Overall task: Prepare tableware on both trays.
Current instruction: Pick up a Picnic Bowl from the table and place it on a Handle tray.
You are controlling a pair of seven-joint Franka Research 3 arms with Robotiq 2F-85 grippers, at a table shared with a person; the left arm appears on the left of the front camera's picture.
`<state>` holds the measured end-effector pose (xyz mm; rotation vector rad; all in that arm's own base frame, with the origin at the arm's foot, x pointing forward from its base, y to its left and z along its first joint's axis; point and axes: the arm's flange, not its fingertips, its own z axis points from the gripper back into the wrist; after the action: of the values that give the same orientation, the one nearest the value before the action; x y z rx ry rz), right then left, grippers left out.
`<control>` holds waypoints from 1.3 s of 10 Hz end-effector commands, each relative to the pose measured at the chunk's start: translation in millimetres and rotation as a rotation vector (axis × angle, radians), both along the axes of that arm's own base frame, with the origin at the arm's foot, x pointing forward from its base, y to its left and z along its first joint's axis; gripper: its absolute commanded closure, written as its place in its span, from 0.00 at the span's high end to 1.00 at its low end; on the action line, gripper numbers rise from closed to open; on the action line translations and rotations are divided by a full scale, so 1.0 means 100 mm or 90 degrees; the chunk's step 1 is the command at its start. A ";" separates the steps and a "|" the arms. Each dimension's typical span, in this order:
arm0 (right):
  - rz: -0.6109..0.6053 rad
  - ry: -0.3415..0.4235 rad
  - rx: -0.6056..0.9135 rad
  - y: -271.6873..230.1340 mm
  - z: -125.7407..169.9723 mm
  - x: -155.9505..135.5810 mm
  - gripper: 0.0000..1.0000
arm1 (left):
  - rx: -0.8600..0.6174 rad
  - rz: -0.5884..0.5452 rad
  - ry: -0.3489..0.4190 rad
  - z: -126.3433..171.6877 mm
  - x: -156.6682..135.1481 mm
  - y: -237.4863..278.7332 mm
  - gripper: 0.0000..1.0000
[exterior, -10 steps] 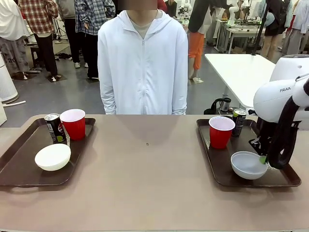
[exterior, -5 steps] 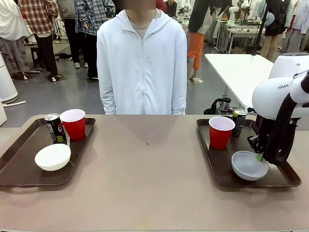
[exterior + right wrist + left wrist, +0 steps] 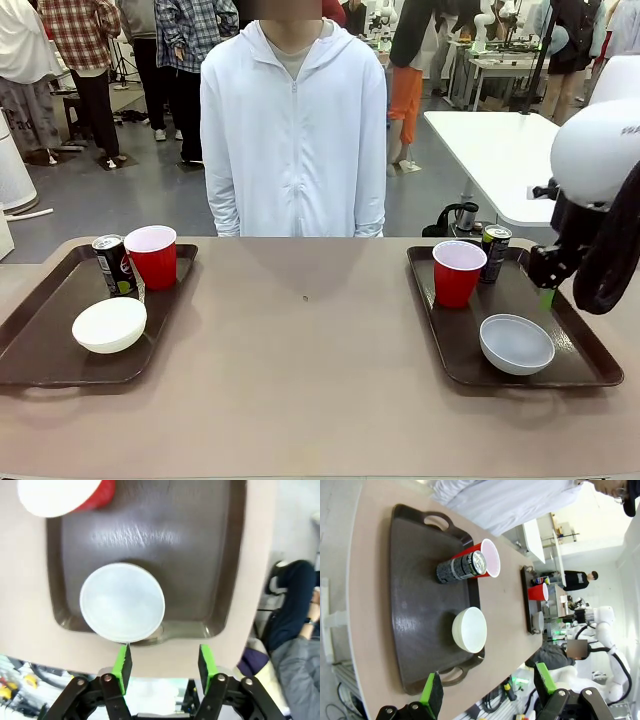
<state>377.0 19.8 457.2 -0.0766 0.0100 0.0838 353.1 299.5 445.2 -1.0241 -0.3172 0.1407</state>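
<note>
Altogether two dark brown trays on the table: left tray (image 3: 45,340) and right tray (image 3: 580,345), well apart. Two red cups, two dark cans, two bowls, split evenly.

On the left tray: one red cup (image 3: 152,255) at the far edge, one can (image 3: 115,266) touching or just beside it, one cream-white bowl (image 3: 109,324) nearer the front.

On the right tray: a second red cup (image 3: 458,272) at the far side, a second can (image 3: 494,252) just behind and right of it, one pale grey bowl (image 3: 516,343) near the front rim, upright, resting free.

Right gripper (image 3: 164,663) raised above the right tray, near the bowl but apart from it, green pads (image 3: 123,661) spread, holding nothing. Seen from the front, same gripper (image 3: 546,290) hanging over the tray's right side.

Left gripper (image 3: 489,690) held back, clear of the left tray, fingers (image 3: 432,695) spread wide, empty.

One person in a white zipped hoodie (image 3: 294,135) standing at the far side of the table.
</note>
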 end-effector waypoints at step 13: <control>-0.004 -0.009 0.005 0.00 0.30 -0.18 0.95 | -0.008 -0.001 -0.016 0.01 -0.02 0.02 0.96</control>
<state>355.9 19.9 489.0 -0.0655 0.0066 0.0758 353.1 299.5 445.2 -1.0241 -0.3172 0.1407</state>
